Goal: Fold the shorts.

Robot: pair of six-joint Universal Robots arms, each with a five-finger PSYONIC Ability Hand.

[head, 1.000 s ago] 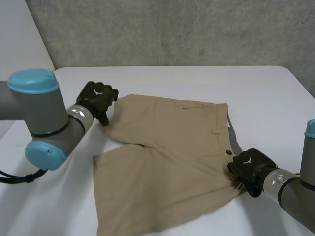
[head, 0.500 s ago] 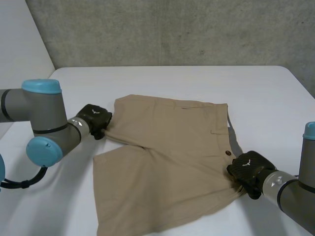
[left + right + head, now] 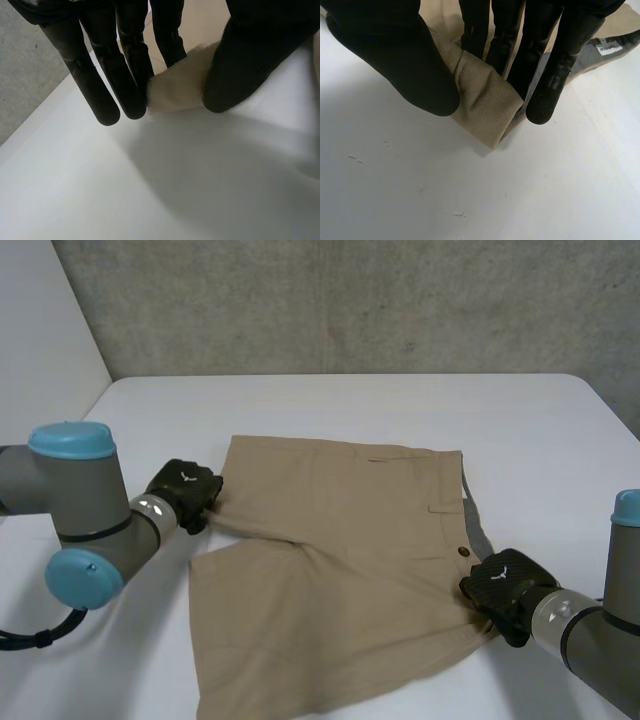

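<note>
Gripping stage of a fold, both holds made.

Item: one pair of tan shorts [image 3: 340, 570], lying flat in the middle of the white bench [image 3: 350, 405]. The legs point toward the robot's left and the waistband toward its right. A button [image 3: 462, 552] and a strip of grey lining [image 3: 476, 530] show at the waist.

Left hand [image 3: 183, 492]: at the hem of the far leg, on the corner nearer the robot. In its wrist view a small tip of tan cloth is pinched between thumb [image 3: 240, 65] and fingers [image 3: 132, 75], low over the bench.

Right hand [image 3: 505, 590]: at the near corner of the waistband. Thumb [image 3: 395, 60] and fingers [image 3: 545, 75] are clamped on a doubled piece of the band.

Handling note, by my judgement:
- Which way the fold is meant to go cannot be read from here.
- Both hands should rise together, only just clear of the bench, and travel at one pace so the cloth between them stays smooth.
- The left pinch takes little cloth and looks the likelier to slip, so a slow start is advised.
- The carried edge should be laid square on the edge it meets, and let go only once it lies flat.
</note>
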